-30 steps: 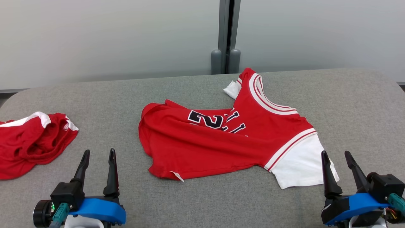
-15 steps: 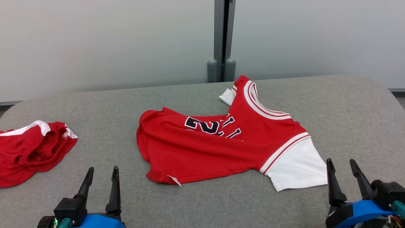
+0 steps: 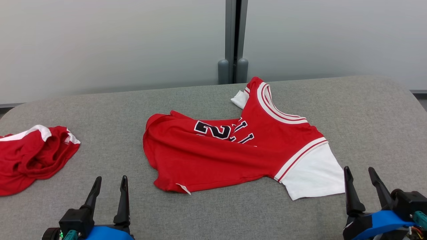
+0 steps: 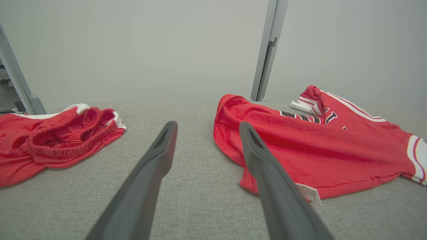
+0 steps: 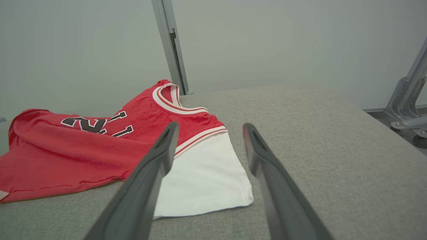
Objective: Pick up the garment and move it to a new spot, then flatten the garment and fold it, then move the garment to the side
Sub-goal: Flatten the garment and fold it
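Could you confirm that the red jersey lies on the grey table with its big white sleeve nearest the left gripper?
Not quite: the big white sleeve of the red jersey lies nearest the right gripper, as the head view shows.

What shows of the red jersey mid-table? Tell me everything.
The red jersey lies crumpled, not flat, on the grey fabric table, neck toward the far right. It looks like soft knit. Its collar has white and red stripes; one white sleeve lies spread at the near right, a second sleeve peeks out behind. Dark white-edged numerals are part hidden by folds. A small white label shows at the hem. Only the table touches it.
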`<state>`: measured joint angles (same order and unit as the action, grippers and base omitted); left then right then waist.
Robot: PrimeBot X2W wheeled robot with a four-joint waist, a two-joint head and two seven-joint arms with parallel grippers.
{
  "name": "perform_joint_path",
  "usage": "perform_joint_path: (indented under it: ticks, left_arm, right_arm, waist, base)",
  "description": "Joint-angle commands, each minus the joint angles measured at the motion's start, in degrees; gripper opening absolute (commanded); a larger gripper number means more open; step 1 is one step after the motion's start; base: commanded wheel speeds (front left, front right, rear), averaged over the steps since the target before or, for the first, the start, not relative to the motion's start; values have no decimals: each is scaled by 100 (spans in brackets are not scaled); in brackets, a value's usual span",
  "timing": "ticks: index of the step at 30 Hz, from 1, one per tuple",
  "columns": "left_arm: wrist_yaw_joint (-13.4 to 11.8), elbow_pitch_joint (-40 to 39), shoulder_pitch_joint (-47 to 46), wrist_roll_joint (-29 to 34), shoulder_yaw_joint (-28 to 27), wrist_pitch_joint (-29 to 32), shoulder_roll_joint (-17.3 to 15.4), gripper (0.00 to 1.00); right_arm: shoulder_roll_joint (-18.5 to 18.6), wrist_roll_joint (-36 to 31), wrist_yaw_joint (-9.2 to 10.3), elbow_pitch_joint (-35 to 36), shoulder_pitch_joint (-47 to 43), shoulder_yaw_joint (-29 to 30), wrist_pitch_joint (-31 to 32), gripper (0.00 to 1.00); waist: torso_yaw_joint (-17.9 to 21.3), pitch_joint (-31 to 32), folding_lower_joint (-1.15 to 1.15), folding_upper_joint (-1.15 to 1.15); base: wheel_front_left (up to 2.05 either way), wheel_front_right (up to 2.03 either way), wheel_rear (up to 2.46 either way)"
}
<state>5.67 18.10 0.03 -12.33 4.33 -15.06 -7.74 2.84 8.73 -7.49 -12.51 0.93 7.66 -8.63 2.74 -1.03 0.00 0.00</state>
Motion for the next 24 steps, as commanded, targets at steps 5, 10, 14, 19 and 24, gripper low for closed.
perform_joint_path:
  ticks: [5, 10, 14, 19, 24]
  left_arm:
    - [20, 23, -53, 36, 12, -17, 12, 100]
    - [77, 183, -211, 21, 209, -5, 73, 100]
    - [115, 546, -423, -120, 392, 243, 161, 100]
    - [132, 1181, -809, -217, 612, 655, 271, 100]
    - [24, 1732, -1165, -227, 681, 865, 336, 100]
  right_arm:
    - [9, 21, -1, -48, 84, 9, 0, 100]
    - [10, -60, -1, -32, 261, 21, 125, 100]
    - [10, -193, -1, -253, 465, 182, 546, 100]
    - [10, -381, -1, -751, 867, 428, 1148, 100]
    - [11, -466, -1, -1170, 1151, 517, 1413, 100]
  waist:
    - [-8, -58, 0, 0]
    - [11, -133, 0, 0]
    - [49, -225, 0, 0]
    - [113, -406, 0, 0]
    - [163, -552, 0, 0]
  base:
    - [0, 0, 0]
    - [0, 0, 0]
    - [0, 0, 0]
    - [0, 0, 0]
    - [0, 0, 0]
